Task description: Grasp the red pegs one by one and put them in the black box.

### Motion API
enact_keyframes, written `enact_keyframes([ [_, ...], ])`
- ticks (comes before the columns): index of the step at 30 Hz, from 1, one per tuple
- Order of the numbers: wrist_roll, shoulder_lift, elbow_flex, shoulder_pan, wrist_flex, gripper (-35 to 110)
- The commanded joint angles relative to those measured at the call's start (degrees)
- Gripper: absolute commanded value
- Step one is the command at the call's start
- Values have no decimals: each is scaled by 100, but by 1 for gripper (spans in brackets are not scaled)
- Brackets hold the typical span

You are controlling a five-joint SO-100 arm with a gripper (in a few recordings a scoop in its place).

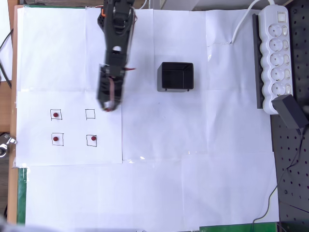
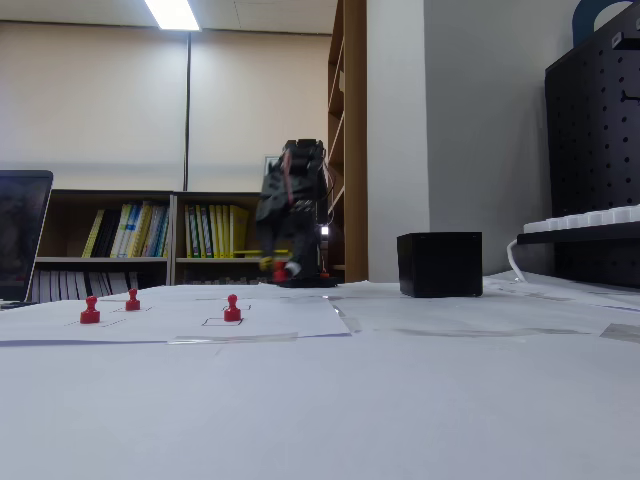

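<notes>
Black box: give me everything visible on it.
The black box is small, square and open-topped, apparently matte black plastic, with thin walls whose top edges catch light as grey. Overhead, the interior looks dark, and no pegs can be made out inside. It stands upright on the white paper sheets, to the right of the arm and apart from it, with nothing touching it. In the fixed view it reads as a plain dark cube with flat sides, resting squarely on the paper.

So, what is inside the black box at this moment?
In the overhead view the black box shows a bare dark floor with no peg in it. In the fixed view its wall covers the inside.
</notes>
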Motion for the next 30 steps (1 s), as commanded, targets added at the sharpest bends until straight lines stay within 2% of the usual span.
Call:
enact_keyframes([
  [1,-765,-334,2514,-1468,3700,0],
  [2,-1020,-255,2804,-1863,3964,0],
  [6,-1512,53,3164,-3032,3946,0],
  [10,-1679,545,3146,-3577,3700,0],
  [20,-1485,2206,3129,-3814,1881,0],
  [25,-1424,2566,3296,-3867,1969,10],
  [30,-1547,2276,4271,-3937,2751,17],
])
